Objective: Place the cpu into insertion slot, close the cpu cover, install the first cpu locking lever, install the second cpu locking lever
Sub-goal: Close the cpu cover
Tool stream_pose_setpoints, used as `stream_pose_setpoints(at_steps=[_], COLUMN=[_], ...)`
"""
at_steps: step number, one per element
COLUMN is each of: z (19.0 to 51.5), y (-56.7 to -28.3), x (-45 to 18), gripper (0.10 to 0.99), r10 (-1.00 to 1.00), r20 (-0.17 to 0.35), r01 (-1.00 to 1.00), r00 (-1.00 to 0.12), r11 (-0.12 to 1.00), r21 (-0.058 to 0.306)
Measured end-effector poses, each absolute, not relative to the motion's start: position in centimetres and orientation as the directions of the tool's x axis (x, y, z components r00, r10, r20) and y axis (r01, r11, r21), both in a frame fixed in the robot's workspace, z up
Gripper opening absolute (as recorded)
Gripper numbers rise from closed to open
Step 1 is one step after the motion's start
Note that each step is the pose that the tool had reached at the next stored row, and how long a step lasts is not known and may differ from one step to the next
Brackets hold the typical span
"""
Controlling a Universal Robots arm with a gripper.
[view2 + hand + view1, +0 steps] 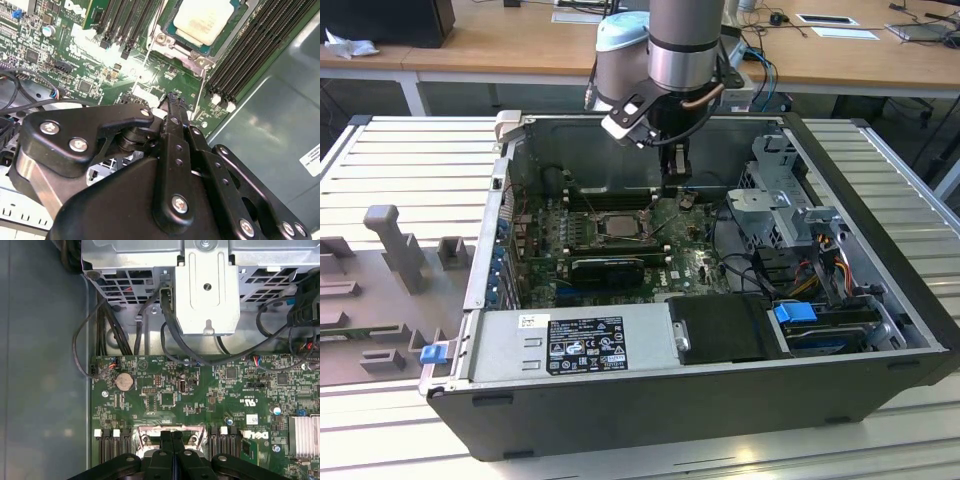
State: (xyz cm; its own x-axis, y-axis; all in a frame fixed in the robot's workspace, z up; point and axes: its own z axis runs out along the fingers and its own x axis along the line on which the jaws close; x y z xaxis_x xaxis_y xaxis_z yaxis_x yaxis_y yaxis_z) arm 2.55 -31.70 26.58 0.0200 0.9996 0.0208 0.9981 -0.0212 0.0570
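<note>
The cpu (205,20) lies flat in the insertion slot (617,227), its pale metal top showing. The silvery cpu cover (192,59) is down around it as a frame. A thin wire lever (201,92) runs from the cover's corner toward my fingertips. My gripper (173,100) hangs just beside the socket, over the green motherboard (165,395), jaws shut, with nothing seen between them. In the exterior view the gripper (677,190) is to the right of the cpu (617,225). In the first wrist view the gripper (171,436) sits right over the cover's edge (150,432).
Black memory slots (250,45) flank the socket on both sides. A grey metal drive cage (205,290) with black cables (170,335) stands past the board. The power supply (585,345) and a black drive cover (725,328) line the case's near wall.
</note>
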Motion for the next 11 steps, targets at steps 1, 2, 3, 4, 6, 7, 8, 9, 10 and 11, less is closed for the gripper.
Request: stream_pose_setpoints(at_steps=[1,2,3,4,6,7,8,9,10,11], z=[26.58,26.59,26.59,26.59,26.6,26.6,26.6,26.6,26.6,26.6], y=[-31.7,-31.71,-31.7,-31.7,-31.7,-31.71,-31.71,-31.71,-31.7,-31.71], x=[2.61,2.68,2.75,2.82,2.97,3.04,3.12,3.2,3.28,3.36], gripper=[0.106,0.106,0.106,0.106,0.106,0.106,0.106,0.106,0.106,0.106], r10=[1.0,1.0,1.0,1.0,1.0,1.0,1.0,1.0,1.0,1.0], r20=[0.021,0.021,0.021,0.021,0.021,0.021,0.021,0.021,0.021,0.021], r01=[0.998,0.998,0.998,0.998,0.998,0.998,0.998,0.998,0.998,0.998], r00=[0.02,0.02,0.02,0.02,0.02,0.02,0.02,0.02,0.02,0.02], r11=[-0.021,-0.021,-0.021,-0.021,-0.021,-0.021,-0.021,-0.021,-0.021,-0.021], r21=[0.057,0.057,0.057,0.057,0.057,0.056,0.056,0.056,0.056,0.056])
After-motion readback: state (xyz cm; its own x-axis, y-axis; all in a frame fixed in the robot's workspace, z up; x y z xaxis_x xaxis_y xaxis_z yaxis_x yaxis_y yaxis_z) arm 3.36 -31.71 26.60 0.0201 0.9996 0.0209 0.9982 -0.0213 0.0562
